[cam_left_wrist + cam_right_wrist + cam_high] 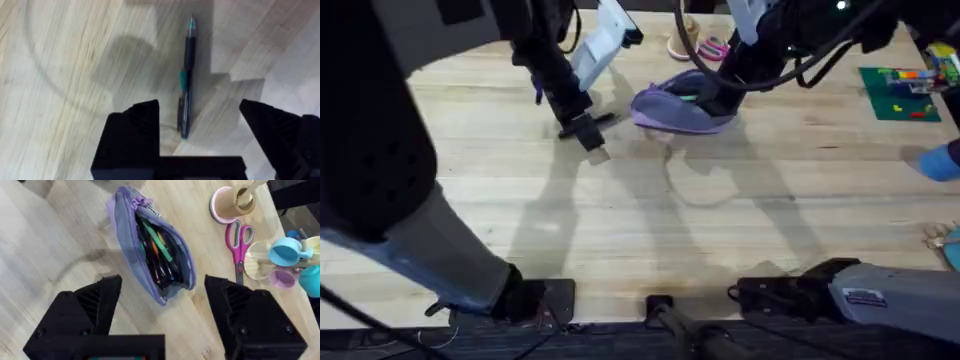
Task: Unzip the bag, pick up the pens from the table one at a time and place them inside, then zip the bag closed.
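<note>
My left gripper point(588, 135) hangs over the table point(650, 230), in the far part, a little left of the middle. Its 2 fingers point(132, 130) are spread wide and hold nothing. In my left wrist view a black pen point(185, 82) with green accents lies flat on the wood between the fingers, nearer to 1 of them; I cannot tell if it touches that one.

Just right of this gripper lies the bag point(682, 108), far and close to the middle. It is unzipped, and several pens point(157, 250) lie inside it, 1 of them green.

My right gripper point(162, 312) is above the bag, also opened wide, with nothing between the fingers.

Pink scissors point(239, 242) lie on the table beside the bag.
</note>
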Robot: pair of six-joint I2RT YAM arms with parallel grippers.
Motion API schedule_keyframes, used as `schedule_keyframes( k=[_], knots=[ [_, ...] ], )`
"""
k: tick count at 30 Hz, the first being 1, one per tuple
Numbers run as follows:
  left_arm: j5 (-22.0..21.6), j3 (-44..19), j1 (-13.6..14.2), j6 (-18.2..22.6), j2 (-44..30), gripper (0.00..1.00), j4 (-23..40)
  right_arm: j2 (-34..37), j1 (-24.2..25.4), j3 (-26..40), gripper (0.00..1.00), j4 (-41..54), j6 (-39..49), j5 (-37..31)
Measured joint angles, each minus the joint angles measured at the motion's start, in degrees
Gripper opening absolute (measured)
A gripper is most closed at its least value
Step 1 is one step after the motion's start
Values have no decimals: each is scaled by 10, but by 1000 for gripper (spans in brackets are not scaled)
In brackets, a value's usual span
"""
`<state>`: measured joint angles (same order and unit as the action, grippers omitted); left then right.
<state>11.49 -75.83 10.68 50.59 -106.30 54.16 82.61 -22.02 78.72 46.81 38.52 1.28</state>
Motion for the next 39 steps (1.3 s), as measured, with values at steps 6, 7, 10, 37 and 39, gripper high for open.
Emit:
schedule_keyframes(
  k=[6,7,10,37,39],
  knots=[
    [3,-4,8,0,-26,995,-9,0,0,0,996,0,0,0],
    [4,-4,8,0,-28,995,-9,0,0,0,996,0,0,0],
    [5,-8,8,0,-31,996,-7,0,0,0,996,0,0,0],
    [-2,-14,5,2,-37,50,-9,0,0,0,996,0,-15,0],
    [-1,-15,5,2,-37,48,-9,0,0,0,995,0,-26,0]
  ],
)
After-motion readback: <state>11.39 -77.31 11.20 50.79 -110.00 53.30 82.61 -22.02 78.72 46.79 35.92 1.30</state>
